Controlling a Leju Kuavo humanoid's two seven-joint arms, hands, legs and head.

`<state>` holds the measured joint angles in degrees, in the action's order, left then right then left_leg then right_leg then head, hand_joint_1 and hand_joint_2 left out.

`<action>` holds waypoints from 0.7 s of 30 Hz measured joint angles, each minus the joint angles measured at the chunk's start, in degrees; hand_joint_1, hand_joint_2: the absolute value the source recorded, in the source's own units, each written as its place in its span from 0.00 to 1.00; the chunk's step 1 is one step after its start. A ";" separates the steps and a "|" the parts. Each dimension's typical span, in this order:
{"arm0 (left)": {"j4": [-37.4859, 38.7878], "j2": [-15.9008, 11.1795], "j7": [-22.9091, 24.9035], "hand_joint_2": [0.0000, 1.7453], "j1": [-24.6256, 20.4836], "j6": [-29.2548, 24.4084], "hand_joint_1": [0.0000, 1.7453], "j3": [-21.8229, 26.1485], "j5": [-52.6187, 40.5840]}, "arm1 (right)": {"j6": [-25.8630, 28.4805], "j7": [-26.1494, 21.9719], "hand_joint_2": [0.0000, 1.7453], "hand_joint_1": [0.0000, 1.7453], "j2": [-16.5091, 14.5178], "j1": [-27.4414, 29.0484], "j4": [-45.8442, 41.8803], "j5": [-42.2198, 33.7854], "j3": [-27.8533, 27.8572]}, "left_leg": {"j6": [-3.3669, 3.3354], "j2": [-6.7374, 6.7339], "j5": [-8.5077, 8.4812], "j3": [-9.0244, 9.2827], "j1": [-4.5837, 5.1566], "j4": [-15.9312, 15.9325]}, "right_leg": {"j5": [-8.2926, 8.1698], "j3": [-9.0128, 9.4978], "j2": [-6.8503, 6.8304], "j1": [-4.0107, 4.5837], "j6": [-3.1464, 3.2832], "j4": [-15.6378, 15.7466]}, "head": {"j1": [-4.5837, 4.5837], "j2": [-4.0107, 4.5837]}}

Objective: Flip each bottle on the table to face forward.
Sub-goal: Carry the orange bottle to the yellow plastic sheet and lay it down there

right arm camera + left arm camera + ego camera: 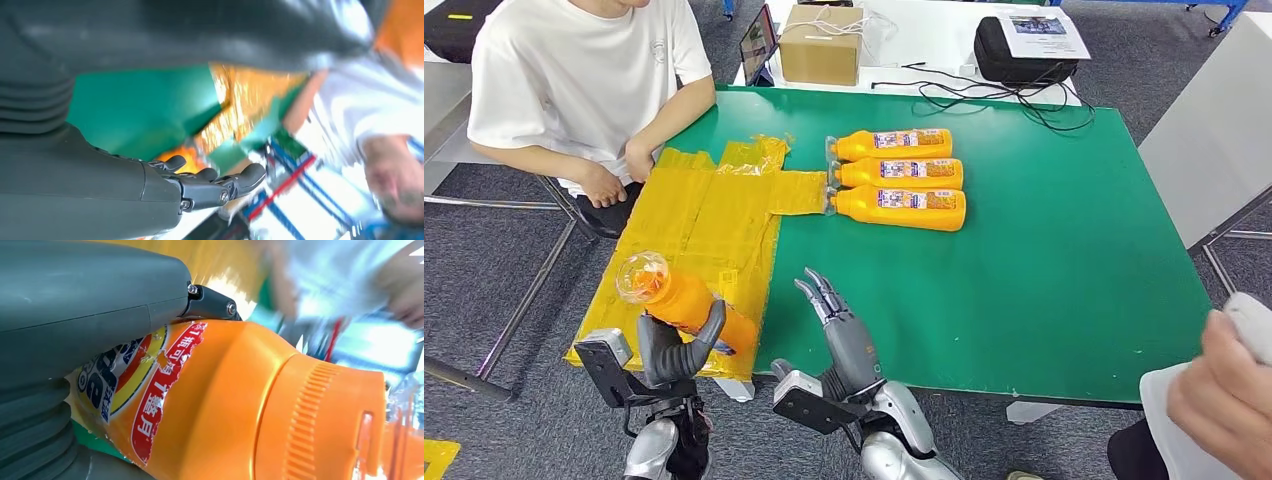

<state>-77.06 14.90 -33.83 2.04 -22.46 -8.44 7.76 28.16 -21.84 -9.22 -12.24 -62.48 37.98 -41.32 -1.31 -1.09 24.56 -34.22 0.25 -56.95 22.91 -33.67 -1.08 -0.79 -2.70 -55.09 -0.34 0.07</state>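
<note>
Bottle [686, 300] is lying in the left hand [672, 352], which is gripping it, cap toward the person (over yellow tape); the right hand [842, 325] is hovering empty, fingers extended.

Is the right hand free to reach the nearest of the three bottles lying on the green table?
Probably yes. The right hand is open and holds nothing, and only bare green table lies between it and the nearest bottle. The left hand holds another bottle, off to the side.
</note>
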 joint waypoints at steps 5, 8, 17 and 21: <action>0.53 -0.18 -3.26 1.00 -0.90 -11.09 1.00 0.50 -16.82 | 5.21 -2.14 0.00 0.00 1.23 5.00 -6.72 0.92 5.85 | -0.01 0.09 0.00 -0.05 0.03 -0.01 | 0.00 0.00 -0.06 -0.02 -0.01 0.01 | 0.01 0.00; 2.27 -0.44 -2.02 1.00 -2.13 -15.29 1.00 0.87 -29.34 | 7.52 -3.74 0.00 0.00 1.75 7.34 -10.45 0.30 10.57 | -0.01 0.09 0.00 -0.06 0.04 -0.01 | 0.00 -0.01 -0.06 -0.02 -0.01 0.01 | 0.01 0.00; 16.12 -1.01 4.95 1.00 -9.98 -17.37 1.00 7.49 -60.71 | 4.24 -6.21 0.00 0.00 1.95 9.15 -14.71 -2.15 17.29 | 0.02 0.03 -0.05 0.00 0.00 0.00 | -0.04 0.00 -0.03 0.01 -0.01 -0.02 | 0.01 0.00; 20.48 -1.53 8.71 1.00 -12.47 -17.55 1.00 9.00 -65.70 | 2.87 -6.57 0.00 0.00 1.80 9.26 -14.91 -2.91 17.73 | 0.02 0.03 -0.07 -0.03 0.00 0.00 | -0.04 -0.02 -0.04 0.01 0.00 -0.05 | 0.00 0.00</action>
<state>-56.58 13.37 -25.12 -10.43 -40.01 0.56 -57.94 31.03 -28.41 -7.42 -2.98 -77.39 35.07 -23.59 -1.30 -1.05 24.49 -34.25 0.25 -56.96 22.87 -33.68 -1.12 -0.78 -2.71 -55.13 -0.34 0.07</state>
